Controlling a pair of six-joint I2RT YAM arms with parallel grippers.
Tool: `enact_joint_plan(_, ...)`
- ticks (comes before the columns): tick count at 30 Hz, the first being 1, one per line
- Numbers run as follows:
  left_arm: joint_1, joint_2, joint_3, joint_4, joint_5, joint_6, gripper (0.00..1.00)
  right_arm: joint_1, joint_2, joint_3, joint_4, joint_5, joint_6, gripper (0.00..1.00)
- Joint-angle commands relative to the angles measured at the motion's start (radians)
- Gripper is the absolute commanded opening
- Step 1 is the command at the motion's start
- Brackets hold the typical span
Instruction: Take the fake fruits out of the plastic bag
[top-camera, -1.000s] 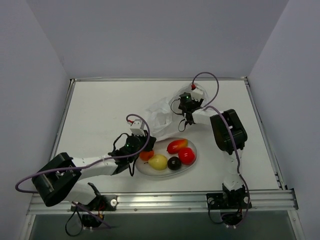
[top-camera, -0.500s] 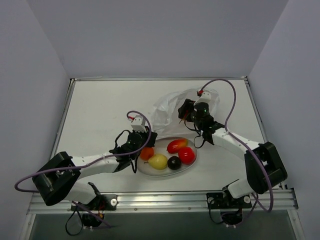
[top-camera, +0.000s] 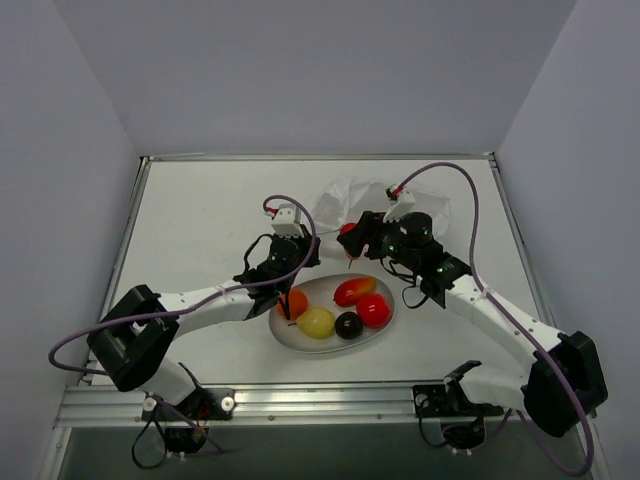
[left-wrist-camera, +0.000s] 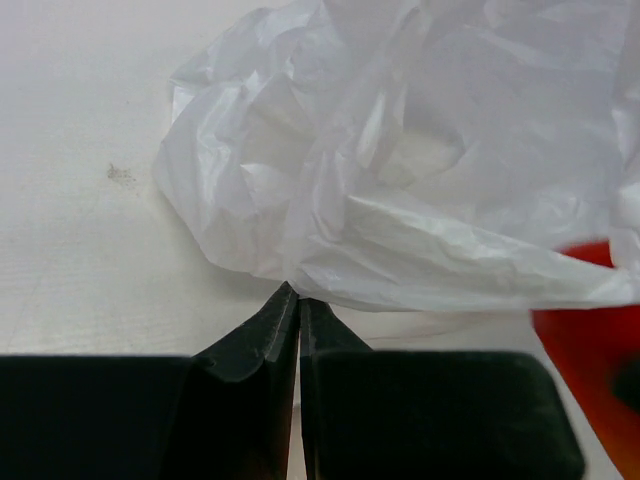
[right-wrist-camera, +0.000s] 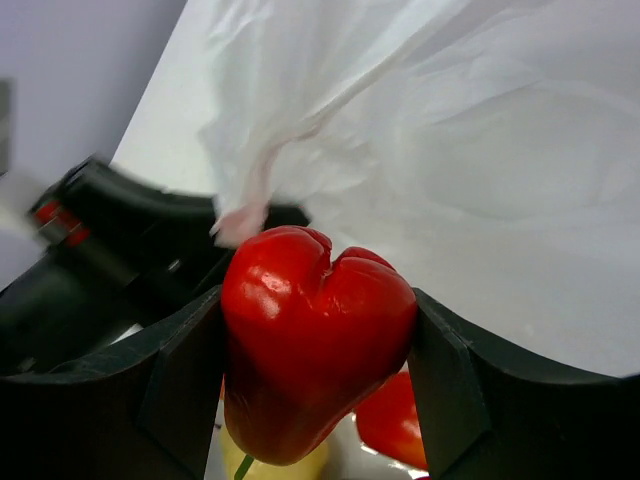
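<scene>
Between the fingers of the part-open right claw (right-wrist-camera: 315, 392) sits a small red fruit (right-wrist-camera: 315, 335), gripped just outside the plastic bag (left-wrist-camera: 400, 180), whose edge the fully closed left claw (left-wrist-camera: 298, 300) apparently anchors.

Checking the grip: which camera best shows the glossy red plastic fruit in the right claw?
Right wrist view: the glossy red plastic fruit fills the frame, clamped in the right claw. The top view shows it tiny; the left wrist only a blurred red patch, maybe it.

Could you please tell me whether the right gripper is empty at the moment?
No, the right wrist view shows the right gripper clamped on a glossy red fruit, with one jaw pressed against each side of it.
</scene>
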Motion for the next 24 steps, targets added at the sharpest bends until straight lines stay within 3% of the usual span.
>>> enact_joint_plan(1, 0.049, 0.045, 0.096, -0.009, 0.005, 0.005, 0.02, 0.049, -0.112, 0.045, -0.125, -0.006, -0.04, 0.4)
enact_joint_plan(9, 0.143, 0.136, 0.211, -0.029, 0.088, -0.026, 0.02, 0.169, -0.189, -0.044, -0.197, 0.03, -0.04, 0.4)
enact_joint_plan(15, 0.163, 0.142, 0.22, -0.043, 0.1, -0.021, 0.02, 0.276, -0.056, -0.052, -0.162, 0.123, -0.069, 0.4)
enact_joint_plan(24, 0.162, 0.12, 0.185, -0.055, 0.105, -0.014, 0.02, 0.315, 0.185, 0.026, -0.125, 0.216, -0.128, 0.44)
